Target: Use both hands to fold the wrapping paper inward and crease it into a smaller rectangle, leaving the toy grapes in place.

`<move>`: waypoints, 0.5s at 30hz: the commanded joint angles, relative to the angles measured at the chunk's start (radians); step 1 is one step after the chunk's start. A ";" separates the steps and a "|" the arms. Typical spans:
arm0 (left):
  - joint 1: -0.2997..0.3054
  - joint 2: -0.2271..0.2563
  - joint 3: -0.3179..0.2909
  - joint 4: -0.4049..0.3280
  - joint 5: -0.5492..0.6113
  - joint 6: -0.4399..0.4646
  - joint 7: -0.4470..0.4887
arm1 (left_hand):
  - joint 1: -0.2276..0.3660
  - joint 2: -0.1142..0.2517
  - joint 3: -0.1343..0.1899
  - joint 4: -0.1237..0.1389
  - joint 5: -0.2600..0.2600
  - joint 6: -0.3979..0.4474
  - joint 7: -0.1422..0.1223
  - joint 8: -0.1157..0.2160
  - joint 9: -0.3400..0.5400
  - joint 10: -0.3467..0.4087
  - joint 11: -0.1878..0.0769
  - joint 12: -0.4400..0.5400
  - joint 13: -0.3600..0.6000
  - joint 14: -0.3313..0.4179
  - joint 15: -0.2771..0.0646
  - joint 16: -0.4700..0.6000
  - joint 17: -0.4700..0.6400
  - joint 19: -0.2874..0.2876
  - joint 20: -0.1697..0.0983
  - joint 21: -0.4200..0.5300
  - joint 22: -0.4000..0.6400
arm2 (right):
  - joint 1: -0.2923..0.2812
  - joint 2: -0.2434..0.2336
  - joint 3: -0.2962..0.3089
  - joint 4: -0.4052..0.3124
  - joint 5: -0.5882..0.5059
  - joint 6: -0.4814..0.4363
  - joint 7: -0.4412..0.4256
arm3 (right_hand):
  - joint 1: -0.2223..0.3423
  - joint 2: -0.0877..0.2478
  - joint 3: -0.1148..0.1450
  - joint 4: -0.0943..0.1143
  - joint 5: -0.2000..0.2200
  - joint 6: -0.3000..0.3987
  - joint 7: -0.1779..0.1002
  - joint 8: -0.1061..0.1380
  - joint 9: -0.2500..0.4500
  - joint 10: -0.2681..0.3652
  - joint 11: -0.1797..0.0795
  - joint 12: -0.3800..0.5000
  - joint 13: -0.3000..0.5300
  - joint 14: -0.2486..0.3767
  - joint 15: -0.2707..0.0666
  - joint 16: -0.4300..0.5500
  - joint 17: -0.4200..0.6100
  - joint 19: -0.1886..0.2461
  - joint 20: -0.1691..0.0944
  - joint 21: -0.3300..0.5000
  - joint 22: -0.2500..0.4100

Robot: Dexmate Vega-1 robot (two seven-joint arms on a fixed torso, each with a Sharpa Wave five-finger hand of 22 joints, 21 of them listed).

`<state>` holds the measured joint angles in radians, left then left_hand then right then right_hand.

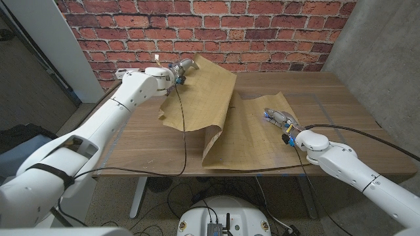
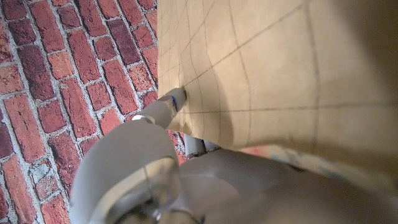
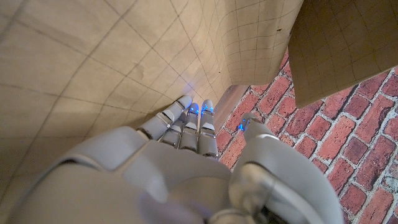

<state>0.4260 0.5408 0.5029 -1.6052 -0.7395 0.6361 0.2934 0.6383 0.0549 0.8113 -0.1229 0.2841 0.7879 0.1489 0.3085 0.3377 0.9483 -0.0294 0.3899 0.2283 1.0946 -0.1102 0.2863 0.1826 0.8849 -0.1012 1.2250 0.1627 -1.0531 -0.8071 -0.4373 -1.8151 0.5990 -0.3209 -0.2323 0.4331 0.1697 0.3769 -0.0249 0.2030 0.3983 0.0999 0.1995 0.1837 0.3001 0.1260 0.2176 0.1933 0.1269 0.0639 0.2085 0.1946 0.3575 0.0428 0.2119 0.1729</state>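
Note:
The brown grid-printed wrapping paper (image 1: 223,105) lies over the middle of the wooden table (image 1: 141,147). Its far left part is lifted into a standing flap, and a raised fold runs down to the front edge. My left hand (image 1: 180,69) pinches the flap's top corner well above the table; in the left wrist view a fingertip (image 2: 168,106) presses the paper (image 2: 267,74) at its edge. My right hand (image 1: 279,120) rests with straight fingers on the flat right part of the sheet. In the right wrist view the fingers (image 3: 186,124) lie against the paper (image 3: 93,68).
A red brick wall (image 1: 262,33) stands close behind the table's far edge. A grey concrete wall (image 1: 380,52) rises at the right. A black cable (image 1: 183,134) hangs from my left arm across the table's front left.

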 commanded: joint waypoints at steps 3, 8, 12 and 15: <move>-0.037 -0.009 0.037 0.103 0.002 -0.112 -0.292 | -0.180 -0.131 -0.096 0.022 -0.066 -0.191 -0.005 -0.114 -0.053 -0.149 0.096 -0.108 -0.016 -0.150 0.081 -0.058 0.009 -0.051 0.092 -0.102 0.000 | 0.002 0.003 0.003 0.011 -0.001 0.013 0.005 | -0.006 -0.010 0.000 0.004 -0.001 0.006 -0.001 -0.003 0.002 0.002 0.010 -0.005 0.001 0.009 0.013 -0.002 0.002 0.011 0.024 -0.006 0.000; -0.058 -0.020 0.053 0.160 0.000 -0.169 -0.420 | -0.265 -0.170 -0.134 0.040 -0.098 -0.278 -0.005 -0.131 -0.082 -0.227 0.148 -0.159 -0.017 -0.237 0.123 -0.086 0.005 -0.079 0.138 -0.165 0.001 | 0.004 0.008 0.003 0.016 0.003 0.012 0.005 | -0.008 -0.011 0.001 0.005 -0.002 0.006 -0.001 -0.003 0.002 0.001 0.012 -0.006 0.001 0.009 0.013 -0.002 0.003 0.011 0.025 -0.007 0.000; -0.053 -0.047 0.046 0.214 -0.022 -0.226 -0.496 | -0.351 -0.171 -0.161 0.070 -0.109 -0.341 0.002 -0.130 -0.108 -0.302 0.203 -0.192 -0.017 -0.334 0.189 -0.100 0.007 -0.136 0.206 -0.241 0.001 | 0.001 0.007 0.005 0.017 0.001 0.020 0.005 | -0.010 -0.013 0.000 0.005 -0.002 0.006 -0.001 -0.003 0.002 0.002 0.011 -0.006 0.001 0.010 0.013 -0.002 0.003 0.011 0.024 -0.007 0.000; -0.058 -0.063 0.052 0.260 -0.019 -0.273 -0.554 | -0.399 -0.161 -0.172 0.091 -0.113 -0.379 -0.005 -0.129 -0.120 -0.351 0.218 -0.203 -0.018 -0.397 0.209 -0.104 0.006 -0.168 0.236 -0.288 0.002 | 0.000 0.005 0.005 0.019 0.000 0.022 0.009 | -0.012 -0.014 -0.001 0.006 -0.003 0.007 -0.001 -0.004 0.002 0.001 0.008 -0.007 0.001 0.010 0.013 -0.003 0.003 0.010 0.025 -0.008 0.000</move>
<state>0.3854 0.5179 0.5397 -1.4734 -0.7429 0.4970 -0.0374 0.2698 -0.1120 0.6431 -0.0467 0.1744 0.4321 0.1484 0.1809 0.2239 0.6313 0.1774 0.1955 0.2090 0.7380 0.0846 0.1871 0.1859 0.7337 0.1112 0.9668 0.1628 -1.0526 -0.8020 -0.4342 -1.8033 0.6006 -0.3083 -0.2296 0.4252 0.1619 0.3769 -0.0249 0.2030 0.3983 0.0999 0.1962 0.1837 0.2975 0.1285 0.2176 0.1931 0.1287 0.0622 0.2086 0.1955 0.3576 0.0429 0.2072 0.1730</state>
